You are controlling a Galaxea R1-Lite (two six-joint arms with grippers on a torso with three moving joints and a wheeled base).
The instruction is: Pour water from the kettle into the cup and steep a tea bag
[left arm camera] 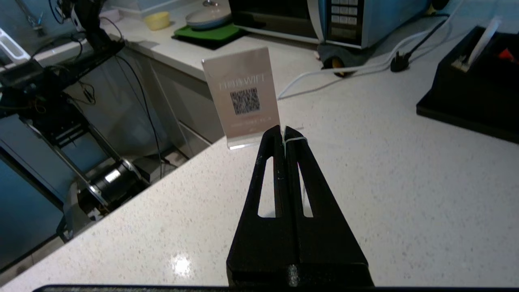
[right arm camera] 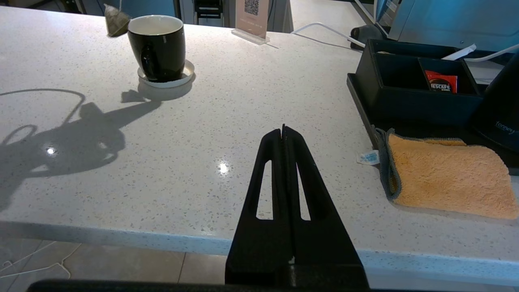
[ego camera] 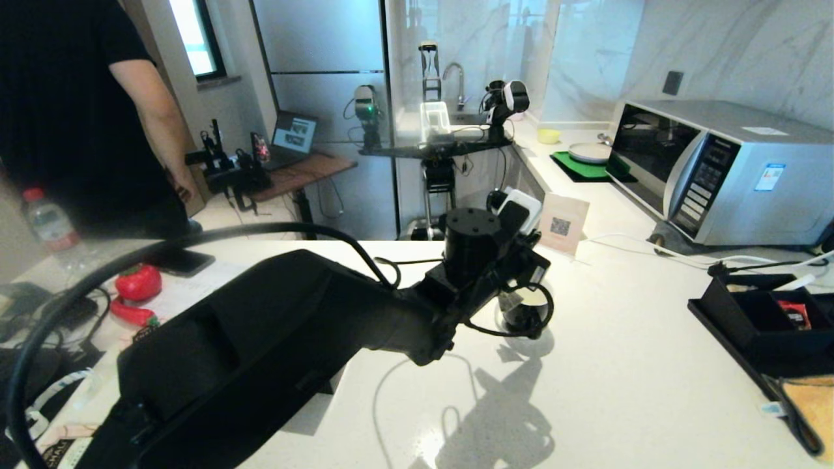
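Left gripper [left arm camera: 284, 132] closed on white string [left arm camera: 295, 140]; tea bag [right arm camera: 116, 20] hangs beside cup [right arm camera: 158, 46] rim. Right gripper [right arm camera: 283, 130] closed, empty, near counter [right arm camera: 202, 134] edge.

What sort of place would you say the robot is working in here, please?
Most likely a home-style kitchen set up for robot testing: a microwave stands on the white stone counter, a sink tap sits further back, and a laptop with other camera rigs stands behind.
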